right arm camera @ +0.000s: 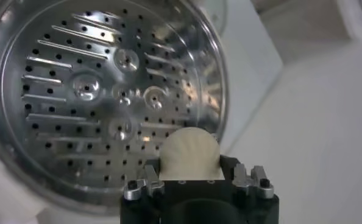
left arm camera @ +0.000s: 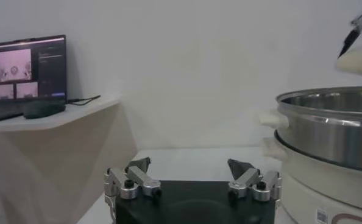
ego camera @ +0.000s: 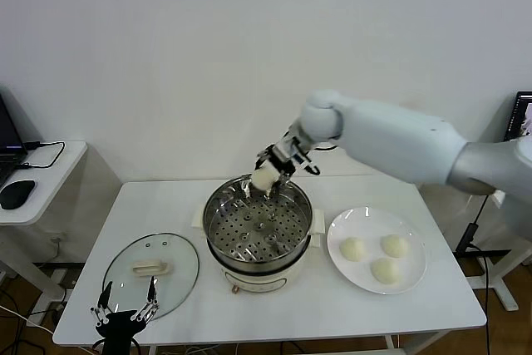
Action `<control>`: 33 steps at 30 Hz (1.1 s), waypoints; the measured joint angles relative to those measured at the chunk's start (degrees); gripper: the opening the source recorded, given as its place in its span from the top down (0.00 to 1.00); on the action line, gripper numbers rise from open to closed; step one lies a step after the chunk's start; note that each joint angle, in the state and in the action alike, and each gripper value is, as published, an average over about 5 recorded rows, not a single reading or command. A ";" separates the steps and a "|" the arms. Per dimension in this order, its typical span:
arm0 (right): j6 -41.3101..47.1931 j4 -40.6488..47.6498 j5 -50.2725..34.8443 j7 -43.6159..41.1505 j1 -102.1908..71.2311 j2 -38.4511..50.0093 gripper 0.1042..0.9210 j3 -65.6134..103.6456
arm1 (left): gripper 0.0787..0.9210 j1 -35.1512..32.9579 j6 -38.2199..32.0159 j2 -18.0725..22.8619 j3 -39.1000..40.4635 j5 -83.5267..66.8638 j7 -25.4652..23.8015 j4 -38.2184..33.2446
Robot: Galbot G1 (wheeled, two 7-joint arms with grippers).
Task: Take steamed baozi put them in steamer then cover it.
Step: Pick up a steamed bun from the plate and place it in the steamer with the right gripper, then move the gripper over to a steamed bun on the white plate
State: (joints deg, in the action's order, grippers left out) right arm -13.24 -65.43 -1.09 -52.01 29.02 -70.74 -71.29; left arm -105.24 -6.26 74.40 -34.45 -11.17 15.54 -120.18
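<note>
My right gripper [ego camera: 268, 175] is shut on a cream-white baozi [ego camera: 263, 179] and holds it over the far rim of the steel steamer [ego camera: 218, 230], which stands on its cream pot base. In the right wrist view the baozi [right arm camera: 189, 154] sits between the jaws above the perforated steamer bottom [right arm camera: 95, 91]. Three more baozi [ego camera: 352, 248] [ego camera: 394, 244] [ego camera: 385, 269] lie on the white plate [ego camera: 416, 276]. The glass cover [ego camera: 151, 270] lies flat on the table at the left. My left gripper [ego camera: 125, 302] is open and empty at the front left edge; the steamer wall [left arm camera: 327, 131] shows beside it.
A side desk [ego camera: 37, 193] with a mouse and a laptop stands to the left; it also shows in the left wrist view [left arm camera: 47, 119]. The white table [ego camera: 432, 309] carries the cover, the steamer and the plate in a row.
</note>
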 measured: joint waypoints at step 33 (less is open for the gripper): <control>0.61 -0.78 2.88 -1.32 1.59 -0.23 0.12 -0.35 | 0.12 0.94 0.27 -0.15 -0.10 -0.77 -0.11 -0.34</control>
State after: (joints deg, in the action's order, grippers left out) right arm -12.62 -66.21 1.79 -53.33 30.61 -70.98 -71.64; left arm -104.30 -5.99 74.25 -34.55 -11.94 15.43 -120.51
